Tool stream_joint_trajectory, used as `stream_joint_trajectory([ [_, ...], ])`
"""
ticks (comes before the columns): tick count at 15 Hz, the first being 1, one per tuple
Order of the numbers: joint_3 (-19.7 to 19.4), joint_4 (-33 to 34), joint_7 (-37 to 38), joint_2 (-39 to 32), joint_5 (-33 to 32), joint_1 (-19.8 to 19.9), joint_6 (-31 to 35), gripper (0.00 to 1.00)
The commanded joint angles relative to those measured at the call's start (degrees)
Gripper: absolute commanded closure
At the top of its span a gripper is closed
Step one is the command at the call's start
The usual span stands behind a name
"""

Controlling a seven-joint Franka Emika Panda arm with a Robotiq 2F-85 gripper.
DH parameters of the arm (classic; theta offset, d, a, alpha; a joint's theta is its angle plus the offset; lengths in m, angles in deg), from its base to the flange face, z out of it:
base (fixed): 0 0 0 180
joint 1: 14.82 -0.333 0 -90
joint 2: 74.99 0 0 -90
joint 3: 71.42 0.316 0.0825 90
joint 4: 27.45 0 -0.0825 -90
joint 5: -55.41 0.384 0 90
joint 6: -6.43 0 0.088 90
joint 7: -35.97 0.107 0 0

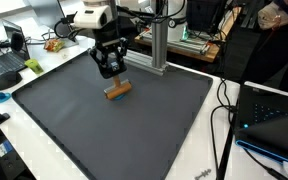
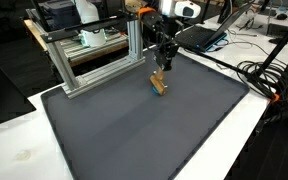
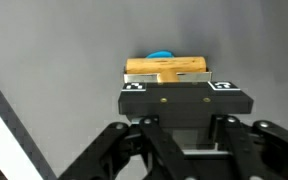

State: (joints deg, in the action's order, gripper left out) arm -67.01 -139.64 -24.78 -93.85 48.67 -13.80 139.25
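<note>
**A:** Where is your black gripper (image 1: 110, 72) right now?

**B:** It hangs just over the small brown wooden roller (image 1: 118, 90). The roller is held upright over the dark grey mat (image 1: 134, 135), near the far edge of it. The fingers are around the roller's handle, so you hold it.

**A:** How wide is it open?

**B:** You cannot tell from these pictures. The fingers look like 1 dark lump in both exterior views. The wrist view shows the black arms and a flat black bar.

**A:** What is the roller like?

**B:** It is long, with straight sides and smooth, light wood. The mat under it is dull and a bit rough, like cloth or rubber.

**A:** Does the wrist view show you more?

**B:** Yes. In it the roller (image 3: 166, 68) sits just past the gripper tips, lying crosswise. A small round blue thing (image 3: 160, 55) peeks out behind it. You can see that blue thing in both exterior views.

**A:** And the exterior views?

**B:** They show a silver metal frame (image 2: 94, 55) standing near the roller, at the mat's far edge. In an exterior view a white table (image 2: 14, 150) shows beside the mat.
</note>
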Motion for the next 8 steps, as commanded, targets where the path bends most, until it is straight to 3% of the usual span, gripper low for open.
stream_joint_trajectory([
  [1,0.7,0.5,-0.4,-2.7,-0.4,-0.3,1.9,0.78],
  [8,0.9,0.8,-0.4,-3.0,-0.6,-0.3,1.7,0.78],
])
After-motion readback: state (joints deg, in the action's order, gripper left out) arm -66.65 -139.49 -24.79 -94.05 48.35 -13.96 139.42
